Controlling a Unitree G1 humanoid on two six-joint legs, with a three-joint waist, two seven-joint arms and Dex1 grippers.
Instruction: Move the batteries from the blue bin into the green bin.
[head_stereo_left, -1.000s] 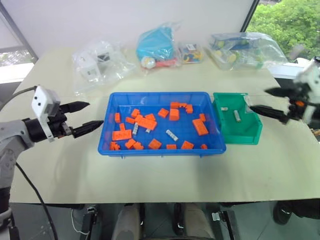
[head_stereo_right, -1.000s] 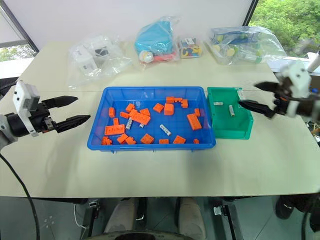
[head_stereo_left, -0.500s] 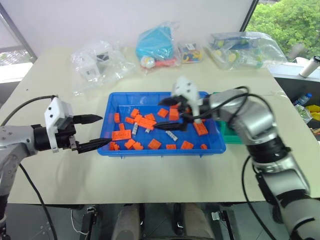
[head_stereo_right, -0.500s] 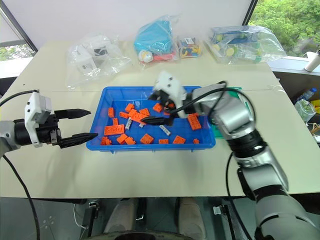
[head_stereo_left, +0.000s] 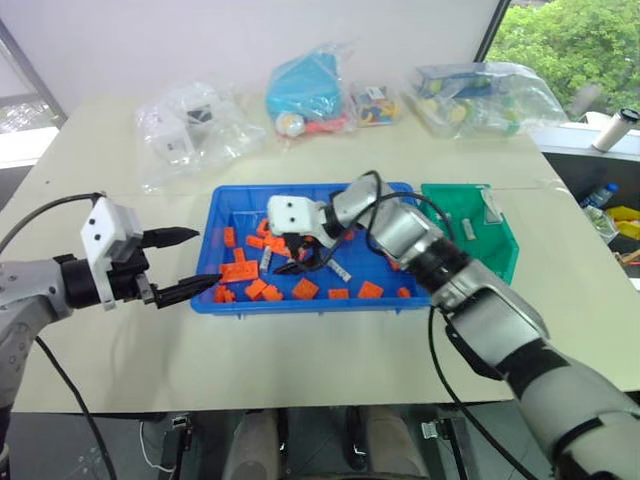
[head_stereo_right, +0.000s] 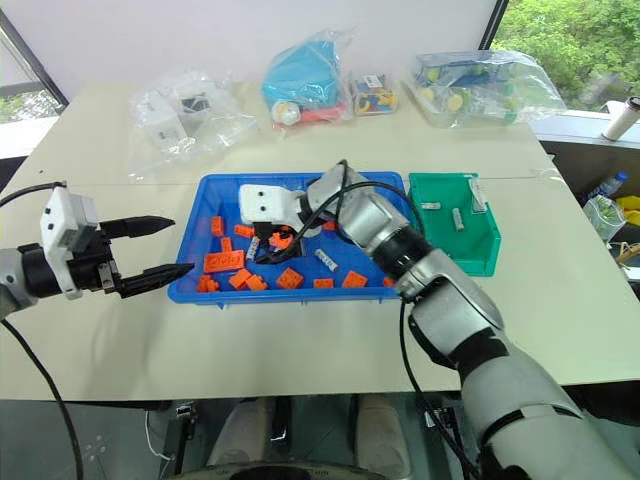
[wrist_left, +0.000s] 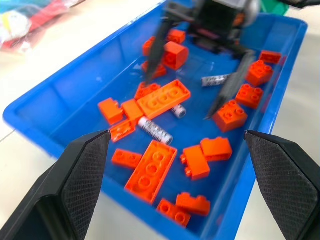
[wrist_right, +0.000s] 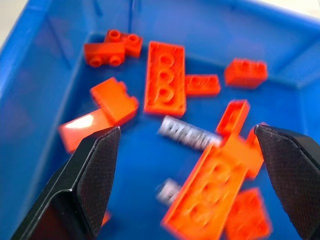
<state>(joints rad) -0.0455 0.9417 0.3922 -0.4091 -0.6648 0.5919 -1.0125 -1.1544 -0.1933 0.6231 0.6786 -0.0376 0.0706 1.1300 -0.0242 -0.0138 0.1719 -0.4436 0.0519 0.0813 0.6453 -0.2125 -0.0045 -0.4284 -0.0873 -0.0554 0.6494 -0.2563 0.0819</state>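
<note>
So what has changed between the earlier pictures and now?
The right gripper swung from beside the green bin across to the left part of the blue bin, and now hangs open over the batteries among the orange blocks. It has taken hold of nothing. The left gripper remains open near the blue bin's left end. Two batteries still lie in the green bin, and the bags are unchanged.

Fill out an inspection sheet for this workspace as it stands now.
Surface: beige table.
Job's things: blue bin holds batteries among orange blocks; green bin already has two batteries.
Clutter: clear plastic bags and a teal bag along the far edge.
Grippers: left gripper open, outside the blue bin's left end; right gripper open, inside the blue bin over the blocks.
Cables: black cables on both arms.
Surroundings: window with trees.
</note>
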